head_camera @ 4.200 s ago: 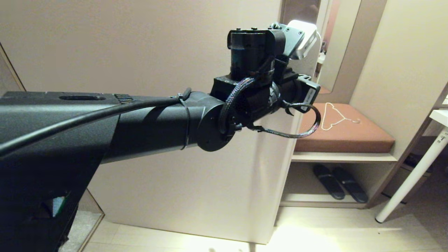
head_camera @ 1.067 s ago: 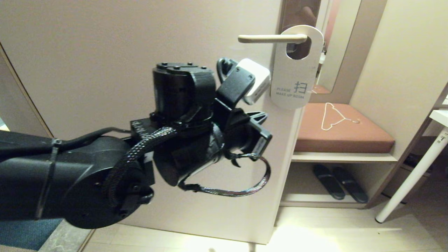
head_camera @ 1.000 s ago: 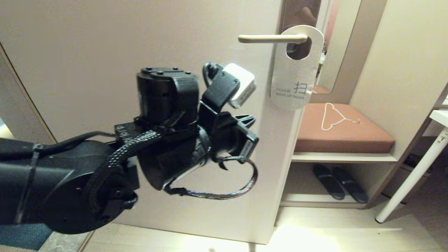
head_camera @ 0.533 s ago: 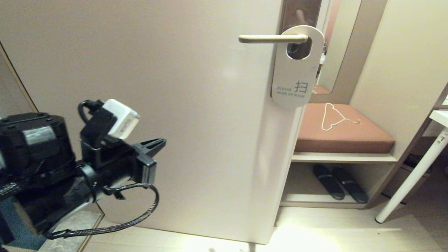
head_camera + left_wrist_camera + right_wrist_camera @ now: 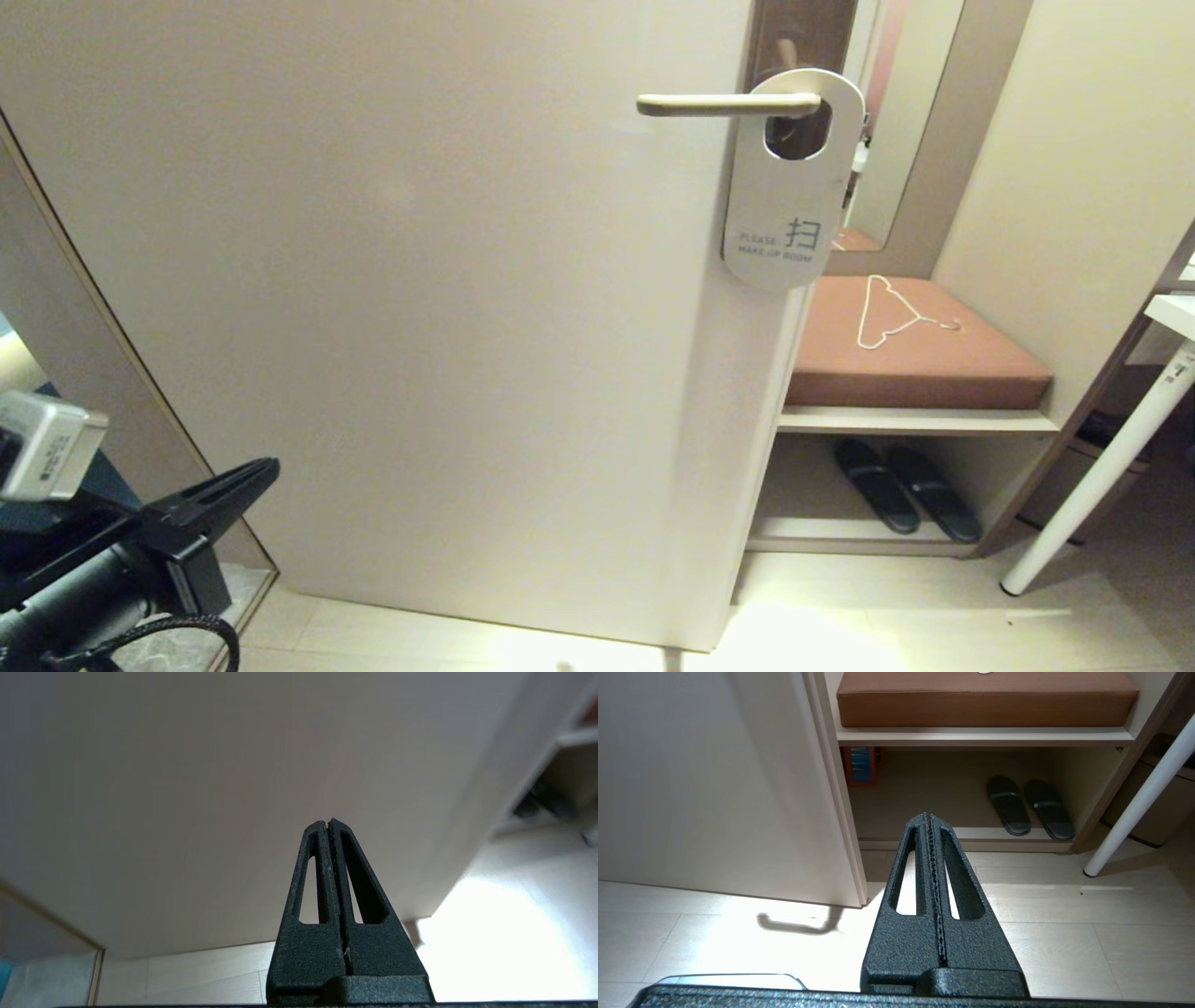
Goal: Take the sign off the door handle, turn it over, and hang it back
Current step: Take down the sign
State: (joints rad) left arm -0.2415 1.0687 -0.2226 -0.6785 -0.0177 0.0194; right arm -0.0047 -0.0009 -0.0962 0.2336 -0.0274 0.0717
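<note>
Sign: the sign (image 5: 792, 182) hangs on the door handle (image 5: 724, 104), the lever passing through its oval hole; the white face with "PLEASE MAKE UP ROOM" is outward, and the card hangs straight down at the door's free edge.
Door handle: a slim beige lever, level, high on the door (image 5: 420, 308) near its right edge.
Left gripper: the left gripper (image 5: 266, 469) sits low at the lower left of the head view, well apart from the sign and far below the handle; its jaws are pressed together with nothing between them (the left wrist view shows the two fingers meeting at the tip), pointing toward the door's bare face.
Right gripper: the right gripper (image 5: 928, 817) is out of the head view; in its own wrist view the jaws are closed and empty, pointing nearly level toward the alcove beside the door.
Alcove: beside the door, a brown cushion (image 5: 910, 350) carries a thin white wire hanger (image 5: 892, 308); a pair of dark slippers (image 5: 906, 485) lies on the shelf beneath.
Far right: a white slanted leg (image 5: 1097, 476) stands on the floor.
</note>
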